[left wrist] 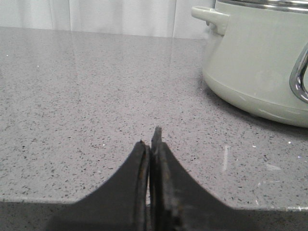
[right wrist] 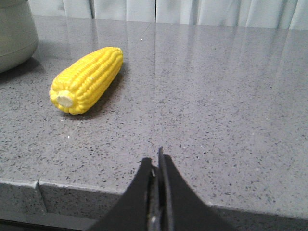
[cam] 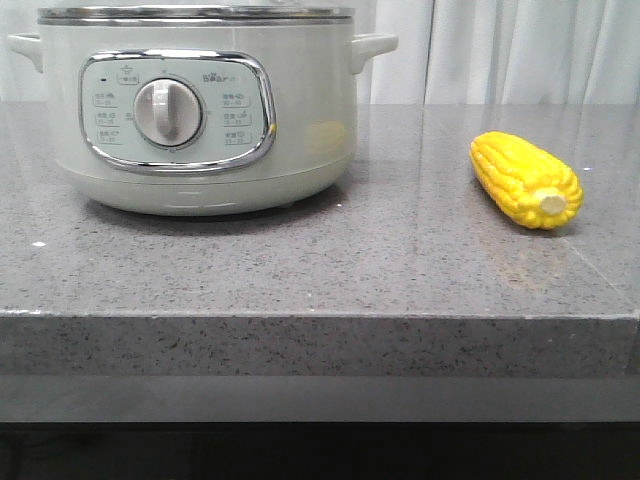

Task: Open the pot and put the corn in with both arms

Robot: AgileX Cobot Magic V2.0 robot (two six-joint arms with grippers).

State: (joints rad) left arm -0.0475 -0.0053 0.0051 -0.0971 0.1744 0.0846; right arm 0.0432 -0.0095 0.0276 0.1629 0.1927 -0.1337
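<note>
The pale-green pot [cam: 205,110] stands at the back left of the grey stone table, its steel-rimmed lid [cam: 195,13] on and its dial facing me. The yellow corn [cam: 525,179] lies on the table to its right, stub end toward the front. In the left wrist view my left gripper [left wrist: 150,139] is shut and empty above the front edge, with the pot [left wrist: 260,57] ahead beside it. In the right wrist view my right gripper [right wrist: 156,159] is shut and empty above the front edge, with the corn [right wrist: 86,79] lying ahead, apart from it. Neither gripper shows in the front view.
The grey speckled table [cam: 320,270] ends in a thick front edge [cam: 320,345]. White curtains [cam: 520,50] hang behind it. Bare tabletop lies between the pot and the corn.
</note>
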